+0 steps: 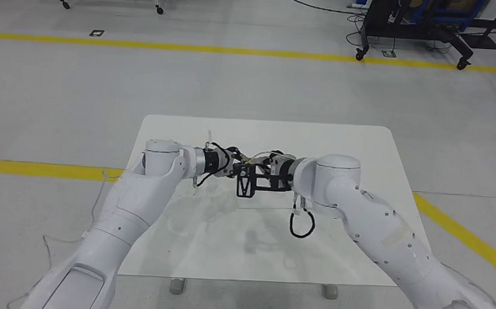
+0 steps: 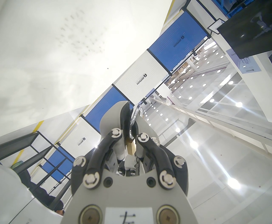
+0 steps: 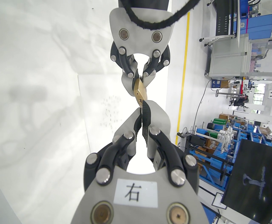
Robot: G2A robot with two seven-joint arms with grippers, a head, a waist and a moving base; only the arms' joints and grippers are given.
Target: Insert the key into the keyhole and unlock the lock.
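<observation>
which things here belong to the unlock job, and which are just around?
Job: brass padlock, clamped in left tool; right tool, shut at its free end.
Just around: white table, yellow floor tape, black screen, blue crates.

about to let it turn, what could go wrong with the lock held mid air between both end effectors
The left end effector grips the lock by one end only, above the table; a twist could pivot or drop it. The right end effector, shut on the key, crowds the keyhole end, so misalignment might jam unseen.
</observation>
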